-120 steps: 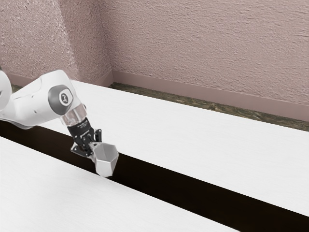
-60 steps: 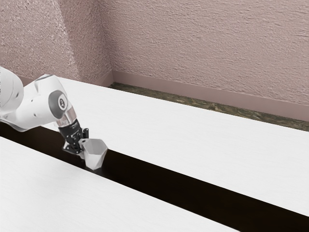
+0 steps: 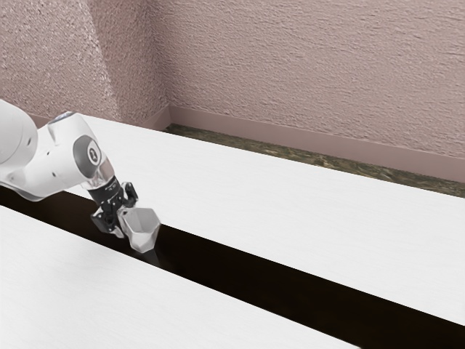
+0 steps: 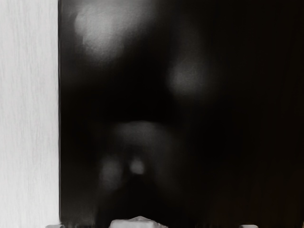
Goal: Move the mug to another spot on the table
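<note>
A pale grey faceted mug (image 3: 141, 228) hangs tilted over the dark glossy strip (image 3: 254, 280) that runs between the table's two white parts. My black gripper (image 3: 120, 217) is open around the mug from the exterior view's left, and the white arm (image 3: 51, 156) reaches in from that side. The mug's base is close above the edge of the near white surface (image 3: 87, 291). In the wrist view a pale sliver of the mug (image 4: 137, 222) lies just under the hand, with the dark strip (image 4: 190, 95) beyond it and faint blurred reflections on that strip.
The far white tabletop (image 3: 290, 203) stretches wide toward the exterior view's right. Behind it a band of floor (image 3: 312, 156) meets the pink textured wall (image 3: 305, 65). White tabletop (image 4: 28, 114) borders the dark strip in the wrist view.
My hand has carried the mug toward the exterior view's left along the dark strip and a little lower. In the last half second it hardly shifted, and the mug tilted slightly.
</note>
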Robot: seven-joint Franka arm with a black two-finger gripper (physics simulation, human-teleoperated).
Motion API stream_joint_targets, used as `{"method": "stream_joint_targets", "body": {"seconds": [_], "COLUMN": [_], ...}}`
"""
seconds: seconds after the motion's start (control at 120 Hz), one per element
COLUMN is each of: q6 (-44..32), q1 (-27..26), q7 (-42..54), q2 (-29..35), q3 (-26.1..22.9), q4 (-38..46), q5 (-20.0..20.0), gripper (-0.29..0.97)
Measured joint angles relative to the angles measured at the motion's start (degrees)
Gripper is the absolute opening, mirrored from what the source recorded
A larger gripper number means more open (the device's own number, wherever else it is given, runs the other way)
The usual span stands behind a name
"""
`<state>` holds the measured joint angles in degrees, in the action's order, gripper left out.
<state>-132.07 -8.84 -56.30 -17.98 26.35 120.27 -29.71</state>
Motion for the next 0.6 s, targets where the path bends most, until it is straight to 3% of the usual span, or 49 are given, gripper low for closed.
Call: {"method": "stream_joint_targets", "body": {"seconds": [0.433, 0.533, 0.6], "q6": [0.3, 1.5, 3.3], "q1": [0.0, 0.2, 2.4], "q7": [1.5, 1.7, 1.9], "q2": [10.1, 15.3, 19.1], "q3": [2.5, 2.0, -1.0], "q4": [2.4, 2.5, 2.2], "q5": [0.7, 3.5, 7.4], "gripper": [0.6, 0.62, 0.63]}}
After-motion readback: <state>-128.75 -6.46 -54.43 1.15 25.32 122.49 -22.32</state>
